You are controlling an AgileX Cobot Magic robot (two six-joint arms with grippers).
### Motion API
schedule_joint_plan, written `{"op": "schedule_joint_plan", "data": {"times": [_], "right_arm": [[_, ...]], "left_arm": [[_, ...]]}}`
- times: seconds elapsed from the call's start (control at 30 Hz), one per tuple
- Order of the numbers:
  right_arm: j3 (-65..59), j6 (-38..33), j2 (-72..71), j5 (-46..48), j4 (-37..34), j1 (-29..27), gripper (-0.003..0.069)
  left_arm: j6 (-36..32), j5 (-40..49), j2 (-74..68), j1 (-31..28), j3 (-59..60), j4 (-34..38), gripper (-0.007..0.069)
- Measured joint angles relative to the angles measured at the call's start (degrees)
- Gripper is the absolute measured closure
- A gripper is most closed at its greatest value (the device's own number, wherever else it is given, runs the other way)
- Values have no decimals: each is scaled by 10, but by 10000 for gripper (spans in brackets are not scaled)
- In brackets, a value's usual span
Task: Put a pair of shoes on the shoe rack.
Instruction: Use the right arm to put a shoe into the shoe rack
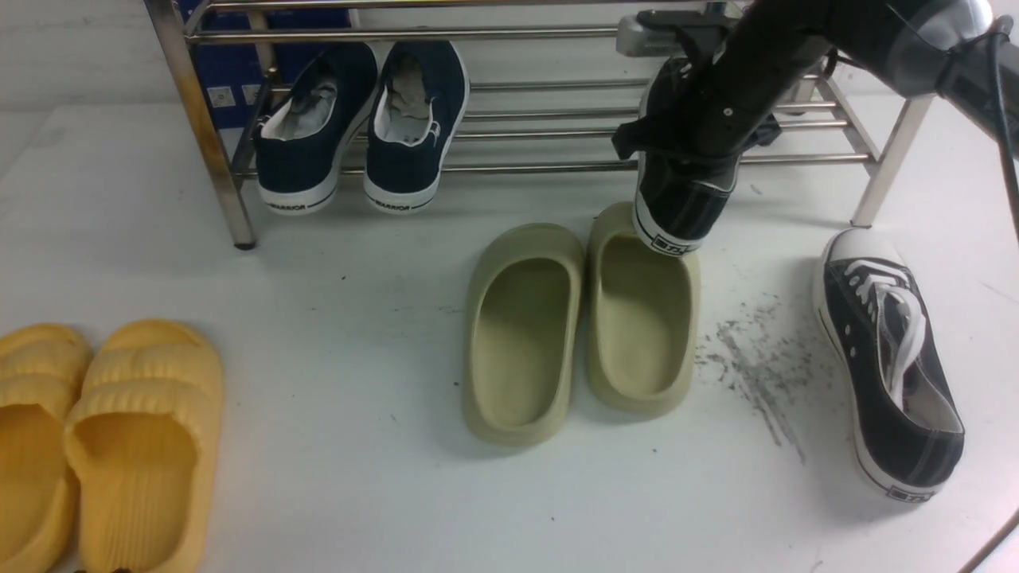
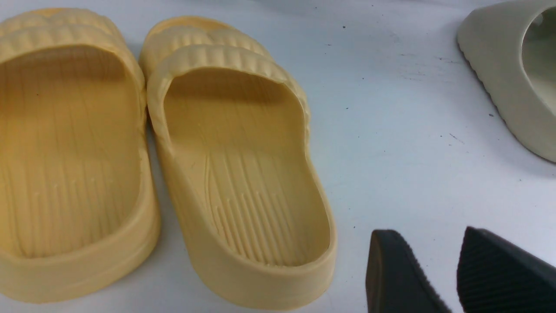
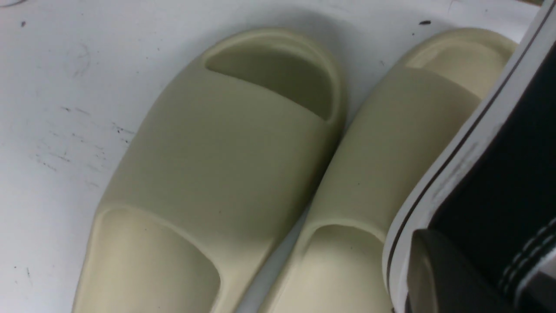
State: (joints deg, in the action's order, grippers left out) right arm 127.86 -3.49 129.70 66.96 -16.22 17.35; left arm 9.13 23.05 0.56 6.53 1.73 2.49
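Observation:
My right gripper (image 1: pixel 702 156) is shut on one black canvas sneaker (image 1: pixel 675 208) of the pair of shoes. It holds that shoe in the air, toe up against the front of the steel shoe rack (image 1: pixel 557 165) and heel hanging over an olive slide. In the right wrist view one finger (image 3: pixel 438 278) presses the sneaker's (image 3: pixel 504 174) side wall. The other black sneaker (image 1: pixel 888 366) lies on the table at the right, toe towards the rack. My left gripper (image 2: pixel 438 271) is open over bare table beside the yellow slides, with nothing between its fingers.
Two navy slip-ons (image 1: pixel 362 127) lean on the rack's lower bars at the left. A pair of olive slides (image 1: pixel 581 318) lies mid-table, right under the held shoe. Yellow slides (image 1: pixel 103 446) sit at the front left. Dark scuff marks (image 1: pixel 756 358) smear the table.

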Motion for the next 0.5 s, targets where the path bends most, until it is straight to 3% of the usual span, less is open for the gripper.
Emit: {"op": "schedule_joint_plan", "data": {"times": [0.5], "right_arm": [[-29,-20,-41,40,-33,-2,636]], "left_arm": [[0,0,0,0,0,0,387]]}}
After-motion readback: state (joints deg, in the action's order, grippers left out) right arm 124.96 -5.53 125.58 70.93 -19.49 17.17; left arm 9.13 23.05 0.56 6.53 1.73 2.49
